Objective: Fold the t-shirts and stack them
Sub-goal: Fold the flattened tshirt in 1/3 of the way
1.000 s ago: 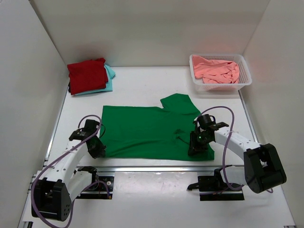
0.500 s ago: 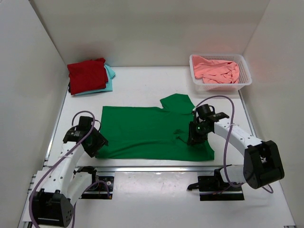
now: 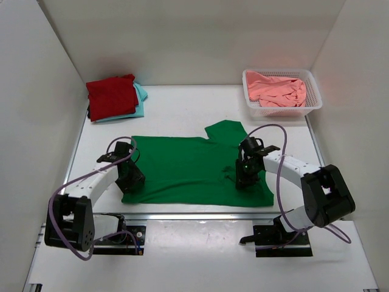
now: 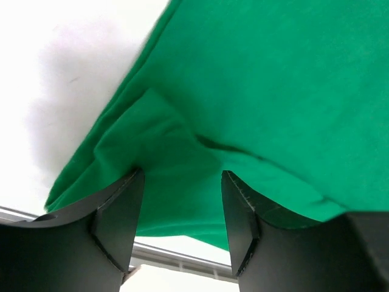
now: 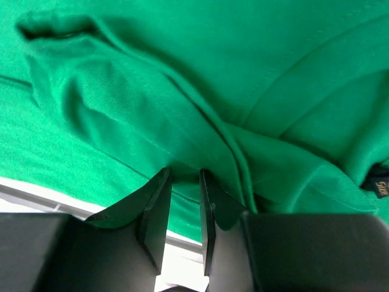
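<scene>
A bright green t-shirt (image 3: 188, 167) lies spread flat in the middle of the table, one sleeve pointing to the far side. My left gripper (image 3: 131, 180) stands open over its near-left corner, and a bunched fold of the green cloth (image 4: 158, 140) sits at the fingertips (image 4: 130, 182). My right gripper (image 3: 243, 176) is slightly open over a ridge of the green cloth (image 5: 182, 91) near the shirt's right side. A folded dark red t-shirt (image 3: 111, 96) rests on a pale turquoise t-shirt (image 3: 141, 94) at the far left. A salmon pink t-shirt (image 3: 276, 88) lies crumpled in the basket.
The white mesh basket (image 3: 315, 100) stands at the far right corner. White walls enclose the table on the left, the right and the far side. A metal rail (image 3: 200, 215) runs along the near edge just below the green shirt's hem.
My left gripper has opened, let go of the shirt's near-left corner and shifted slightly right and away. The right gripper has moved to the left and away.
</scene>
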